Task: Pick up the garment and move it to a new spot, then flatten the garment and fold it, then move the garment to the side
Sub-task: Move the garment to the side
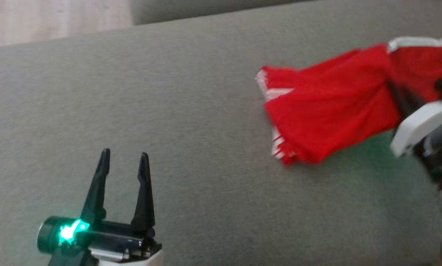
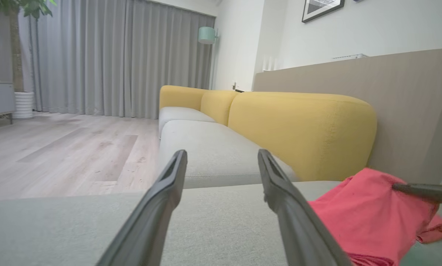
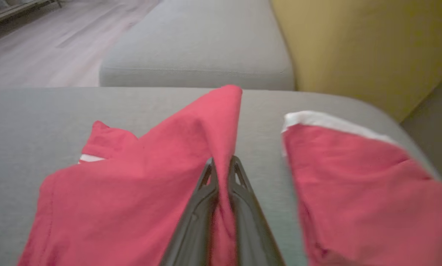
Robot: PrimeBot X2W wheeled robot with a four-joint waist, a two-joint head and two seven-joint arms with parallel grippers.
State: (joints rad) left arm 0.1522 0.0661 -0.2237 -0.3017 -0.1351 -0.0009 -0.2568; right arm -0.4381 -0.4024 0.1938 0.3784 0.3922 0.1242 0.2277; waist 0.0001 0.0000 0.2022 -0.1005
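Upholstery (image 1: 169,111) in grey covers nearly all of the head view as one broad flat seat, with a strip of pale wood floor (image 1: 51,18) at the upper left of the frame. In the left wrist view a second grey seat (image 2: 206,147) runs on beyond it, backed by a yellow backrest (image 2: 302,133). Farther off hang grey curtains (image 2: 114,55), with a potted plant (image 2: 17,37) at the upper left, a pale green lamp (image 2: 207,35) at top centre and a framed picture (image 2: 322,7) at the upper right. There is one garment (image 1: 332,111), red with white trim, lying bunched and blurred on the grey seat at the right of the head view, its far end reaching the right edge. There are two grippers, each with two dark fingers. The left gripper (image 1: 125,153) sits at the lower left of the head view, well apart from the garment, its fingers spread wide with nothing between them. The right gripper (image 3: 223,162) has its fingers pressed together on a raised fold of the red cloth, which peaks just above the tips at the centre of the right wrist view. The cloth drapes down both sides and hides only the tips of those fingers in the head view.
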